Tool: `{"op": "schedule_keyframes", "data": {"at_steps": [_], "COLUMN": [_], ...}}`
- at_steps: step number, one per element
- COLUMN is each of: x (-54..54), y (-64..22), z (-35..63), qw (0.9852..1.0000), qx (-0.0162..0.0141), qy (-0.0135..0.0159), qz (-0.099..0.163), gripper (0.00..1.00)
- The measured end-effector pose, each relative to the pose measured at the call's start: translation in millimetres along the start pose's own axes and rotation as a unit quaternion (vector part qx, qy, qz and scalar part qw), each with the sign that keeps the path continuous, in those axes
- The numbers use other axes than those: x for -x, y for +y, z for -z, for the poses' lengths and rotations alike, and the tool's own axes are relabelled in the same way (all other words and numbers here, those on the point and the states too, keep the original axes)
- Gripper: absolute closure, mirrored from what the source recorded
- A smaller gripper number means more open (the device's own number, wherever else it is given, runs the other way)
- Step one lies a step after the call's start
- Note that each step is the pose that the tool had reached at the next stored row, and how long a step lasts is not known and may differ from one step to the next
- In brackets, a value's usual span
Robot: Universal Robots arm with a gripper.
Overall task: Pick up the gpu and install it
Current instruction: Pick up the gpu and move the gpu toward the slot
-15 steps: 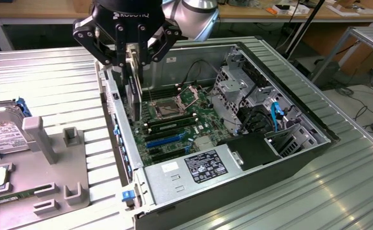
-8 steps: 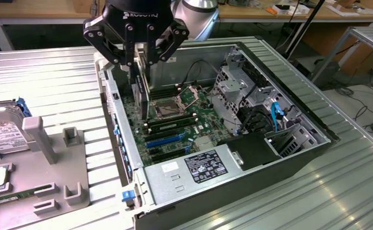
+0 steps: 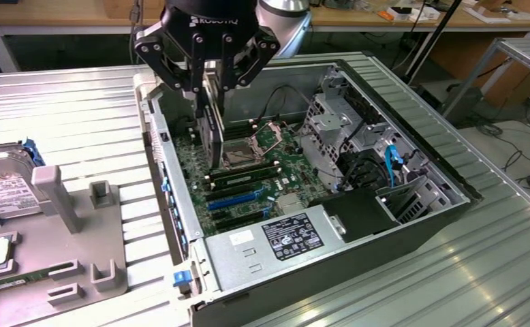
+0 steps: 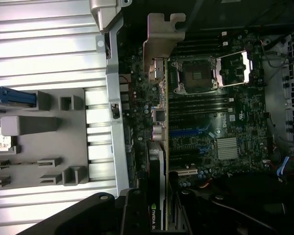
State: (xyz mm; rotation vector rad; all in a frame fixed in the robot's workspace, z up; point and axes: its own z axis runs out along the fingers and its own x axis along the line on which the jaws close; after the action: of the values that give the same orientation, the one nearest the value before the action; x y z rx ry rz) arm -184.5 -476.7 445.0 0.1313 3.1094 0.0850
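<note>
The gpu (image 3: 215, 133) hangs on edge from my gripper (image 3: 212, 88), which is shut on its upper edge. It is held upright over the open computer case (image 3: 411, 204), still well above the motherboard (image 3: 265, 170) and beside the CPU socket (image 3: 243, 158). In the wrist view the gpu (image 4: 159, 147) appears edge-on, with its silver bracket (image 4: 161, 44) at the far end near the case's rear wall. The gripper (image 4: 159, 218) clamps the card from both sides. The blue card slots (image 3: 233, 197) lie a little nearer the power supply than the card's lower edge.
A power supply (image 3: 278, 238) fills the case's near end, and drive cages with cables (image 3: 374, 163) line the exterior view's right side. On the table at the exterior view's left, a grey fixture tray (image 3: 74, 231) carries a hard drive (image 3: 1, 187) and a RAM stick (image 3: 20, 279).
</note>
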Motion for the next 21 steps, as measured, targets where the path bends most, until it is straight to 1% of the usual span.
{"op": "schedule_keyframes", "data": {"at_steps": [7,14,21], "x": [9.2,21.9,31.1], "y": [0.8,1.9,2.6], "z": [-0.3,-0.7,-0.9], "qw": [1.0,1.0,1.0], "qx": [0.0,0.0,0.0], "qy": [0.0,0.0,0.0], "qz": [0.0,0.0,0.0], "gripper": [0.73,0.73,0.73]}}
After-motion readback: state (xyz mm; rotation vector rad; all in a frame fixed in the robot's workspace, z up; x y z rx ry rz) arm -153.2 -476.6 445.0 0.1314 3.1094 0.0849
